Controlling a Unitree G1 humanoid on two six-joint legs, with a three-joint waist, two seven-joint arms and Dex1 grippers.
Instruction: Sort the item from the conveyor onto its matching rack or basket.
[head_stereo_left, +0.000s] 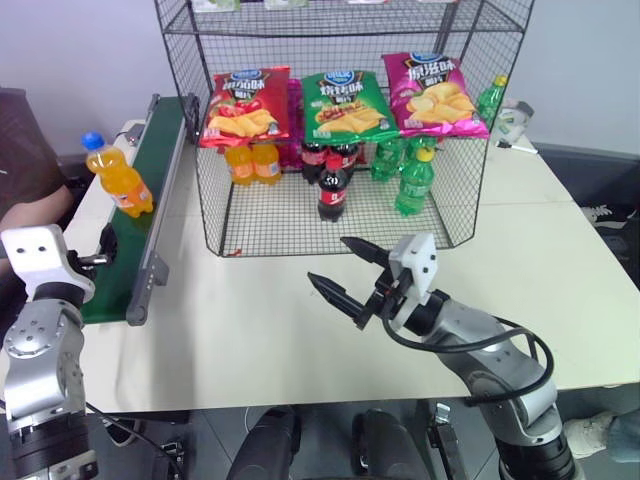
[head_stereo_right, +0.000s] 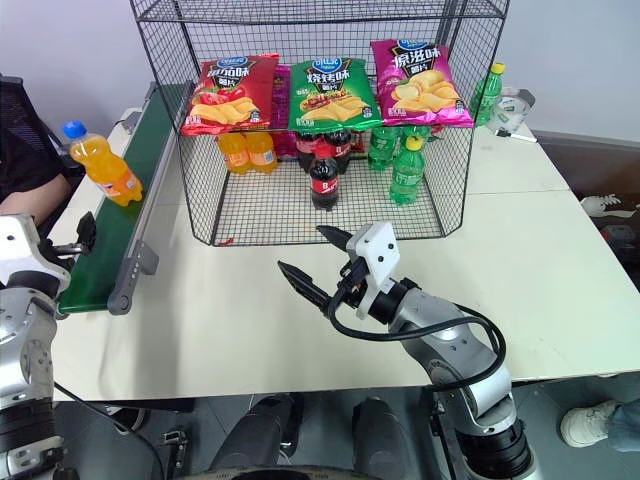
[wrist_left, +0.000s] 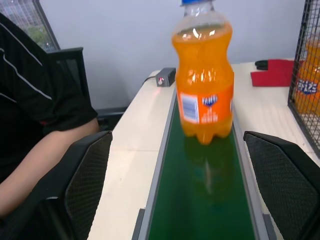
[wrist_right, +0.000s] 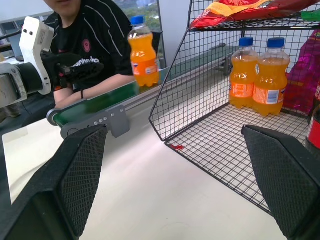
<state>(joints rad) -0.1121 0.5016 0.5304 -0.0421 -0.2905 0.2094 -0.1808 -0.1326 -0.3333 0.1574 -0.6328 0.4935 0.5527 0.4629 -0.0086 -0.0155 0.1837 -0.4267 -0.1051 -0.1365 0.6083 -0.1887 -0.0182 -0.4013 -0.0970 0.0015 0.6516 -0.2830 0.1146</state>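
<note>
The orange soda bottle (head_stereo_left: 118, 176) stands upright on the conveyor (head_stereo_left: 140, 200), long axis vertical, blue cap up, left of the wire rack (head_stereo_left: 340, 130). The left gripper (wrist_left: 180, 190) is spread wide at the belt's near end, short of the bottle. The right gripper (head_stereo_left: 345, 268) gapes empty over the table (head_stereo_left: 300, 330).

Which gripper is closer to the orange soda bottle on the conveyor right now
Left. The left gripper sits open at the conveyor's near end, facing the orange soda bottle. The right gripper hovers open over the table in front of the wire rack.
</note>
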